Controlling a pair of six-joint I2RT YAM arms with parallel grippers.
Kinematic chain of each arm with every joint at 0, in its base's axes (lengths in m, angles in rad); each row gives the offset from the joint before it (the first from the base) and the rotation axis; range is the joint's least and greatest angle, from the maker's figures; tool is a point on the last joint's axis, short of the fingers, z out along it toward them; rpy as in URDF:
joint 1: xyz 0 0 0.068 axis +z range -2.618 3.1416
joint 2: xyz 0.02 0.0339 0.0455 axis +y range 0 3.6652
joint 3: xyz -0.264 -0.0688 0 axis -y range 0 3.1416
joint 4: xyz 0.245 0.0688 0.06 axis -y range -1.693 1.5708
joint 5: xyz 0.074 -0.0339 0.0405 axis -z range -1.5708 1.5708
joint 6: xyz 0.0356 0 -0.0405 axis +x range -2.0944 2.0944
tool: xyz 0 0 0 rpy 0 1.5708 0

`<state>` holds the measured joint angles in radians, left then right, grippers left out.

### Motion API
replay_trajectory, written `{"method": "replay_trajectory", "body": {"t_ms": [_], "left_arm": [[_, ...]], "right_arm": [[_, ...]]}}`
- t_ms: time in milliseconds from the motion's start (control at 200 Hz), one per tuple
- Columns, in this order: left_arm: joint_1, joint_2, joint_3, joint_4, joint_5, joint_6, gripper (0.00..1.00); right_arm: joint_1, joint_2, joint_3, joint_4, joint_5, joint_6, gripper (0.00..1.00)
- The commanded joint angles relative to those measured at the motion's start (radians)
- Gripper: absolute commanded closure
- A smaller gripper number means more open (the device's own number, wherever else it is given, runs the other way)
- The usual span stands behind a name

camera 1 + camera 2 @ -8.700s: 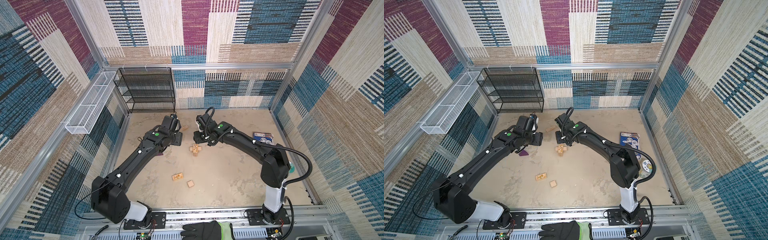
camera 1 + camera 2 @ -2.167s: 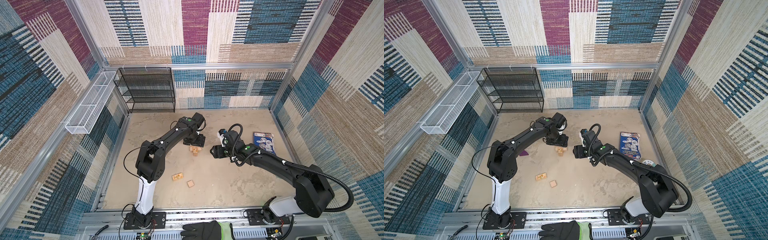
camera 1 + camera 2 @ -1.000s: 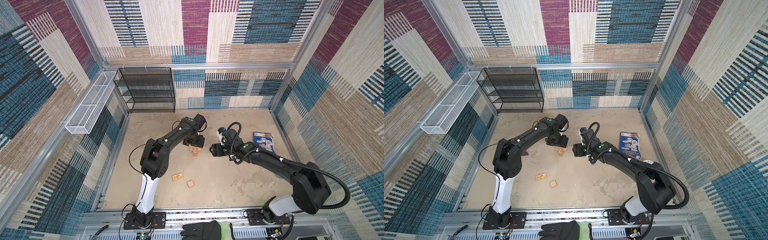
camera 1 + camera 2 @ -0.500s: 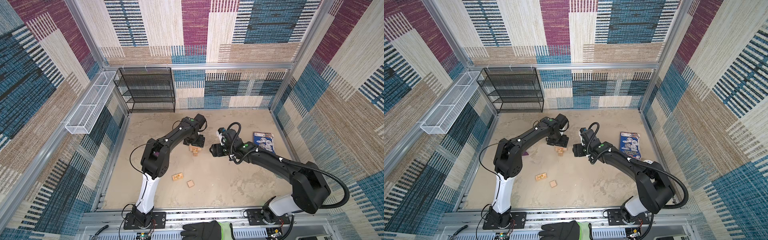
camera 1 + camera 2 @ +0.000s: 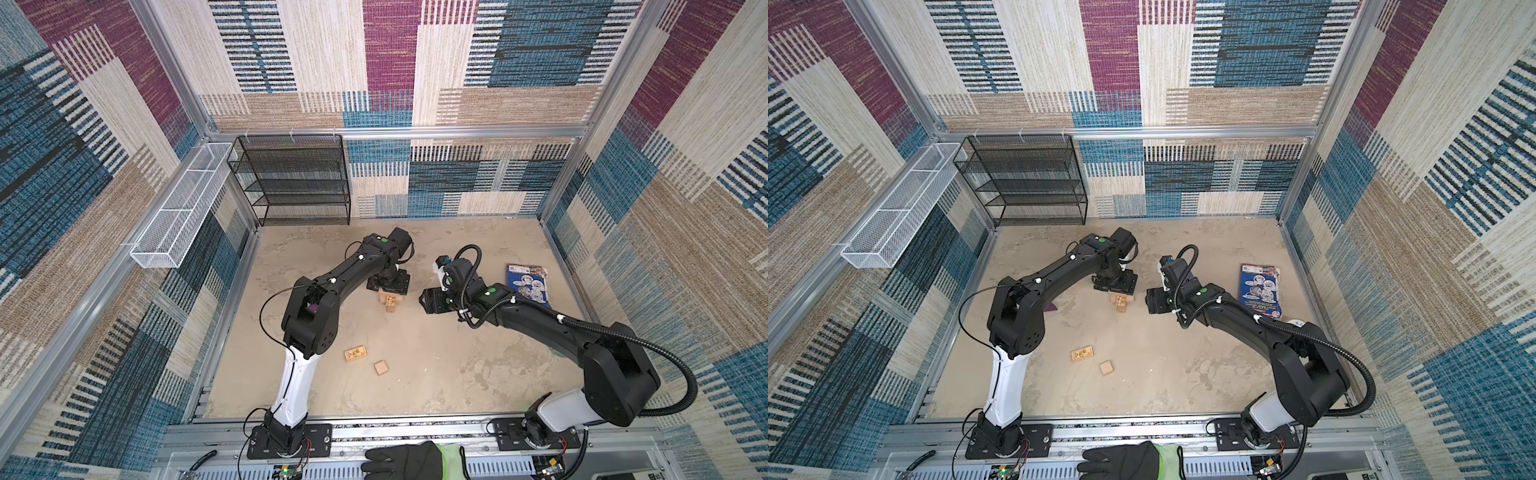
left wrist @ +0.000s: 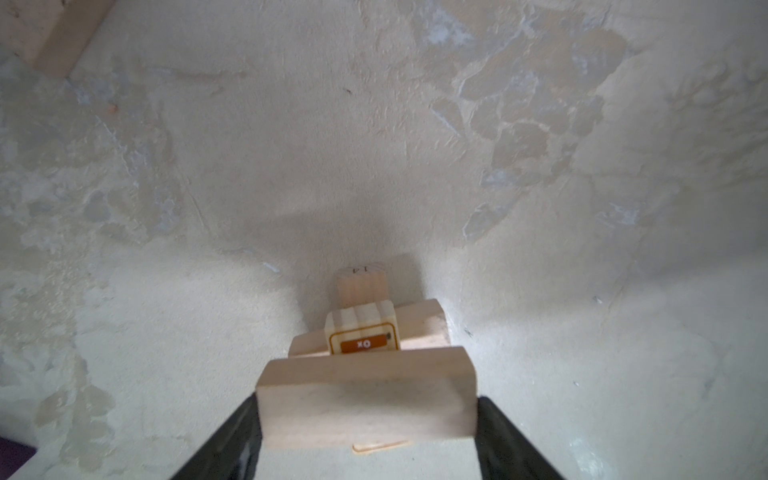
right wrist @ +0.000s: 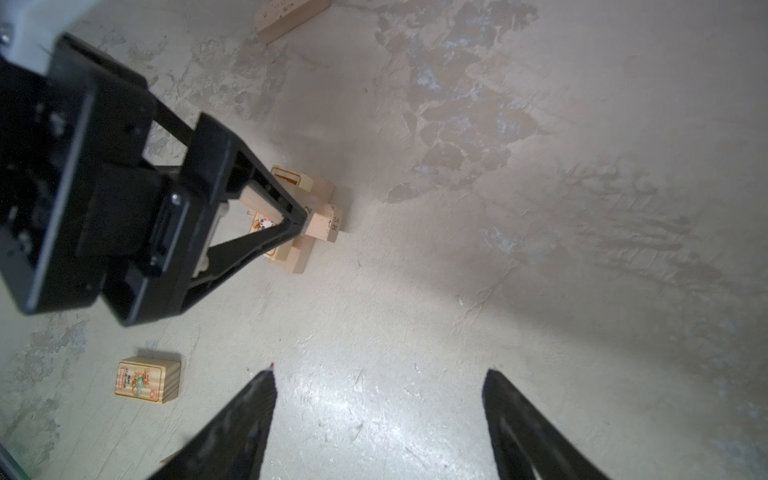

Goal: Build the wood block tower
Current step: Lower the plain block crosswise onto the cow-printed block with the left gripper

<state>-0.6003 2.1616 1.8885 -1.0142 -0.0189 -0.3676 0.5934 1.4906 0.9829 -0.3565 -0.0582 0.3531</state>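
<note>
Nearest the front rail, a cube (image 5: 381,368) and a printed block (image 5: 356,354) lay loose on the bench (image 5: 436,374), well apart from the build. Farther in, a purple wedge (image 5: 1051,306) sat beside the left arm (image 5: 1059,266).

In the middle of the bench stood the tower (image 5: 390,301). It was low, its pieces were crossed, and its top block (image 6: 361,332) carried an orange label. The left jaws gripped a plain block (image 6: 365,399) by its two ends. They held it level, crosswise to the top block and close over the tower; whether it touched yet could not be told. The right jaws stood open and empty just beside the tower, on its right. A spare block (image 7: 291,14) lay farther back.

The step in hand looked to be setting the plain block down. Done well, it would be centred over the top block and lowered straight, without a sideways nudge. The left jaws would ease apart only once it rested flat, then lift straight up. The right jaws were best kept clear.
</note>
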Motion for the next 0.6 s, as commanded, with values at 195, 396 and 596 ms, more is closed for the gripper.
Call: {"method": "replay_trajectory", "body": {"t_ms": [195, 396, 596], "left_arm": [[-0.001, 0.003, 0.003, -0.017, 0.005, -0.019, 0.28], [-0.001, 0.003, 0.001, -0.018, 0.004, -0.021, 0.27], [-0.001, 0.001, -0.002, -0.017, 0.002, -0.024, 0.26]], "right_arm": [[-0.003, 0.008, -0.006, 0.013, 0.011, 0.001, 0.19], [-0.002, 0.005, -0.008, 0.013, 0.014, 0.000, 0.19], [-0.003, 0.003, -0.012, 0.014, 0.016, 0.003, 0.18]]}}
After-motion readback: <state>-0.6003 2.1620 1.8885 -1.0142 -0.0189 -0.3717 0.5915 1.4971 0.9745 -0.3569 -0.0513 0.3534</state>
